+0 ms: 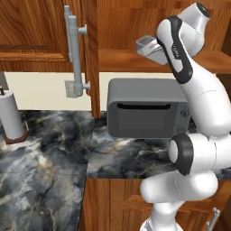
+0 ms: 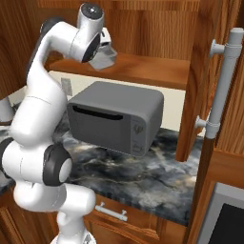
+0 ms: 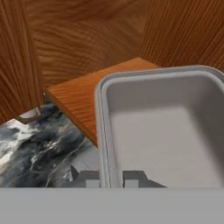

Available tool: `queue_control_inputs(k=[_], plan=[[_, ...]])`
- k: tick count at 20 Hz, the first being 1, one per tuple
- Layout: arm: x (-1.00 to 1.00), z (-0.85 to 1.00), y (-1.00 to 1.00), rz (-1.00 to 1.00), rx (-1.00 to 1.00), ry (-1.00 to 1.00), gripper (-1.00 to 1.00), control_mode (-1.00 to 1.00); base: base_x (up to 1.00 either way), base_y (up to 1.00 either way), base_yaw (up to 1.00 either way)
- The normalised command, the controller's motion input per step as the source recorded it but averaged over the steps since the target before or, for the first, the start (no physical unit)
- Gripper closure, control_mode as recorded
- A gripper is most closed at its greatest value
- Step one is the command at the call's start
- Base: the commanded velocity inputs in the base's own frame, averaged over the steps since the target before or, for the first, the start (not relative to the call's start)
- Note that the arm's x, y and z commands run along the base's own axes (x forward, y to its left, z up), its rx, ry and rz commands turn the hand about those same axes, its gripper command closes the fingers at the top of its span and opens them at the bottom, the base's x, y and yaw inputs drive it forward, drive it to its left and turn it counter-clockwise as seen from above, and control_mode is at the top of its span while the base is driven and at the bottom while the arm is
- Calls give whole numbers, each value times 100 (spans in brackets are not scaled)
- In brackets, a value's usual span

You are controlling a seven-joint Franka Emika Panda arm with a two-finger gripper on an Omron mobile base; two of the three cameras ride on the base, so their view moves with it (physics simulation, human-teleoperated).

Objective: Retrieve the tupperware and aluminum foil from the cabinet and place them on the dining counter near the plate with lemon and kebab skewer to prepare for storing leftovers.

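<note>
- The tupperware [image 3: 162, 127] is being pinched by its near wall, the gripper [image 3: 112, 178] being closed on that rim, one fingertip inside the tub and one outside.
- The tub [image 1: 151, 48] is being held tilted at the front edge of the cabinet [image 2: 143, 66] shelf, at 12 o'clock above the microwave [image 1: 146, 113].
- Its right side is being cut off in the hand view, and much of it is being hidden by the arm in both base views.
</note>
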Motion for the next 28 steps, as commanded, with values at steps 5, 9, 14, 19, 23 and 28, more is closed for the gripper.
queue_control_inputs(k=[5,9,14,19,23,28], plan=[[-100,-35,-4,0,-9,5,100,-100,0,0,0],[-100,-57,0,0,-12,11,100,-100,0,0,0],[-96,-28,0,-3,-9,14,100,-100,0,0,0],[-51,-2,0,-11,-4,22,100,-100,0,0,0],[-24,-5,0,-5,-1,9,100,100,-38,-2,-6],[0,0,0,0,0,0,100,100,-100,-10,-27]])
